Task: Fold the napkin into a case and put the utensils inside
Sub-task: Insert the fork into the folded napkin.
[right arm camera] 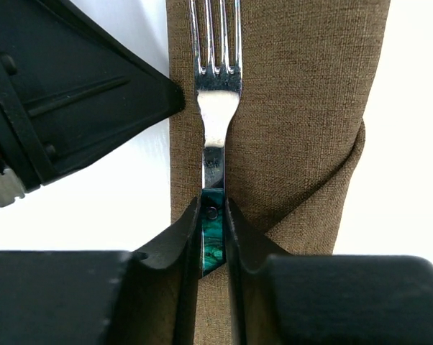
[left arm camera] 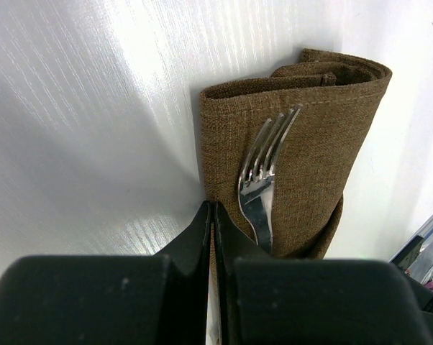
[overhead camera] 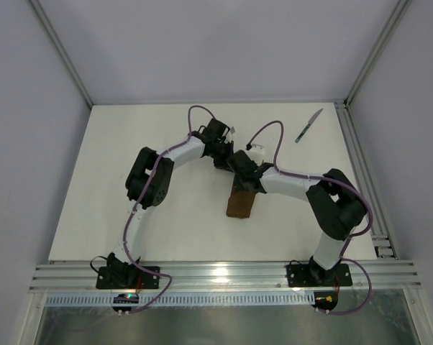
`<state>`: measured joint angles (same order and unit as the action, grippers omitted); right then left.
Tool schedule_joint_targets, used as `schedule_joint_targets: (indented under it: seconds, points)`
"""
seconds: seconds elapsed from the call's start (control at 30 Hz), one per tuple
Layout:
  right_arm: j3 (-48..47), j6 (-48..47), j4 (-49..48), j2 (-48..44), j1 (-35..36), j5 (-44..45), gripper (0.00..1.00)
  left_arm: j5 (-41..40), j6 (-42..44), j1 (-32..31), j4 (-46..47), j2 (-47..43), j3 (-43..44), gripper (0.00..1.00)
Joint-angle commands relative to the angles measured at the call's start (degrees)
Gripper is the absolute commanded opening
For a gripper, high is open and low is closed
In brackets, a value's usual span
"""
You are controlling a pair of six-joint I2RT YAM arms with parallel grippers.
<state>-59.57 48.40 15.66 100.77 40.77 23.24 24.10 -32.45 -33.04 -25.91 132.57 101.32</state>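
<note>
The napkin is folded into a narrow dark brown case (overhead camera: 241,205) in the middle of the table. It shows in the left wrist view (left arm camera: 310,144) and the right wrist view (right arm camera: 303,108). The fork (right arm camera: 216,93) lies lengthwise on the case, tines pointing away from my right gripper; it also shows in the left wrist view (left arm camera: 262,176). My right gripper (right arm camera: 213,212) is opening around the fork's teal handle (right arm camera: 213,241). My left gripper (left arm camera: 213,210) is shut on the case's left edge, beside the fork. The knife (overhead camera: 309,125) lies alone at the far right.
Both wrists (overhead camera: 234,169) crowd together over the far end of the case. One finger of the left gripper (right arm camera: 87,108) sits close to the fork's tines. A metal rail (overhead camera: 360,165) runs along the table's right edge.
</note>
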Motion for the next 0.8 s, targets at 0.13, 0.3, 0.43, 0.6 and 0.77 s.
schedule_joint_targets:
  seconds: [0.13, 0.3, 0.43, 0.6, 0.77]
  points:
    - [-6.7, -3.6, 5.0, -1.7, -0.2, 6.1, 0.34, -0.5, 0.8, -0.3, 0.7, -2.1, -1.4, 0.00]
    - [-8.0, -4.5, 3.9, 0.3, -2.9, 3.2, 0.40, -0.2, 0.5, -0.3, 0.8, -2.1, -1.5, 0.00]
    - [-9.8, -5.2, 4.4, 3.1, -3.3, 2.3, 0.41, 0.0, 0.5, -0.3, 0.9, -2.1, -1.5, 0.00]
    - [-11.4, -5.3, 4.6, 6.1, -3.3, 0.9, 0.38, 0.1, 0.4, -0.3, 0.8, -2.1, -1.6, 0.00]
    - [-10.3, -5.0, 3.7, 6.6, -3.3, -0.5, 0.36, 0.1, 0.4, -0.2, 0.7, -2.1, -1.4, 0.00]
